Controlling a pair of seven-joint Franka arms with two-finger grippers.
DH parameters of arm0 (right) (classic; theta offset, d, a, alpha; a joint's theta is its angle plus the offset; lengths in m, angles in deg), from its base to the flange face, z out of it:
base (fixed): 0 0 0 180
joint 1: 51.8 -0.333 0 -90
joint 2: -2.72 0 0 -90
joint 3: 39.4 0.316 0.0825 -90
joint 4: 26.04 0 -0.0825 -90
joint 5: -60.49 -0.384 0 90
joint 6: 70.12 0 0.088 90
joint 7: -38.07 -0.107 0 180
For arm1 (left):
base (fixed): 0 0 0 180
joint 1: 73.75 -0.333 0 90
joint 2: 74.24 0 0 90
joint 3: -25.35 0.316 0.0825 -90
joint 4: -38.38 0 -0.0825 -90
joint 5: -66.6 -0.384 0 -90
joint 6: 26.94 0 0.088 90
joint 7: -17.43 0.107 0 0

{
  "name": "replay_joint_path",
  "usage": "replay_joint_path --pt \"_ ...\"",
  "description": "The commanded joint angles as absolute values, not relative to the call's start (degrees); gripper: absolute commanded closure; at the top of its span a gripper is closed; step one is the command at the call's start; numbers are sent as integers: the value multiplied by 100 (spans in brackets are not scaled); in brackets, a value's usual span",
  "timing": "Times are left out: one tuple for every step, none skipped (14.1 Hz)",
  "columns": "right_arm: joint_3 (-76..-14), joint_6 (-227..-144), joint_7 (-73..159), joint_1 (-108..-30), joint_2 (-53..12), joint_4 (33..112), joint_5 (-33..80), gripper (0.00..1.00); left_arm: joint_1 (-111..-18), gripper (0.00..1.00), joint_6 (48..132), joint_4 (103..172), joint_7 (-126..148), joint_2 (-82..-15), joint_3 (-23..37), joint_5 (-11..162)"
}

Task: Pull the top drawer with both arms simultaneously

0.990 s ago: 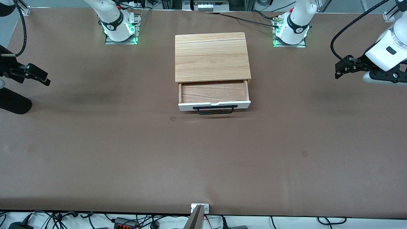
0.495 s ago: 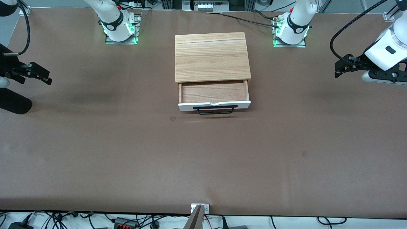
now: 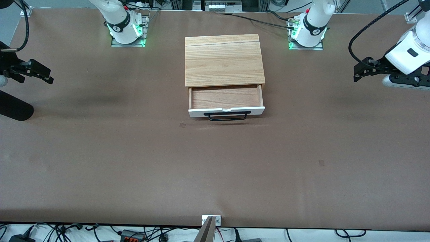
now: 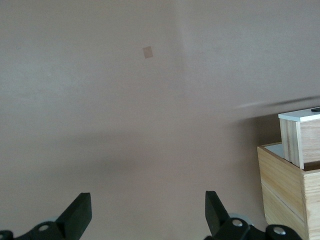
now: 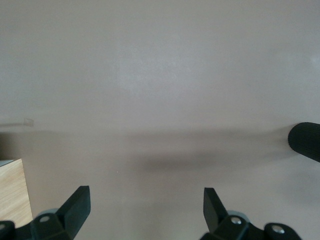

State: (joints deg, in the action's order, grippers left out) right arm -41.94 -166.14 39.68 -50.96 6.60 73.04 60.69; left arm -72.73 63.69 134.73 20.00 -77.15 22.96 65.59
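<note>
The top drawer stands pulled out of the light wood cabinet, its brownish inside empty. Its white front panel and black bar handle face the front camera. My left gripper hangs open and empty over the bare table at the left arm's end, well apart from the drawer. My right gripper hangs open and empty over the right arm's end. The left wrist view shows its open gripper and the drawer's side. The right wrist view shows its open gripper and a cabinet corner.
The brown table is wide and flat around the cabinet. A black cylinder juts in at the right arm's end, also in the right wrist view. Both arm bases stand beside the cabinet's back.
My right gripper has shifted a little toward the bases' side of the table. My left gripper has barely moved. The drawer has not moved.
</note>
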Motion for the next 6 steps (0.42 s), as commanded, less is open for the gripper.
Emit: replay_joint_path --pt "-4160 -16636 4018 -5083 721 7407 6128 0 -7270 0 6157 13277 1980 -7626 2332 6642" --pt "-4160 -16662 4018 -5083 721 7407 6128 0 -7261 0 6156 13277 1980 -7626 2332 6642" --pt "-4160 -16697 4018 -5083 712 7407 6137 0 -7261 0 6156 13277 1980 -7626 2324 6633" --pt "-4160 -16724 4018 -5083 712 7398 6146 0 -7261 0 6156 13277 1980 -7626 2315 6633" --pt "-4160 -16733 4018 -5083 695 7398 6146 0 -7253 0 6156 13277 1972 -7626 2306 6633" --pt "-4160 -16733 4027 -5083 694 7389 6146 0 -7252 0 6156 13277 1963 -7626 2297 6633"
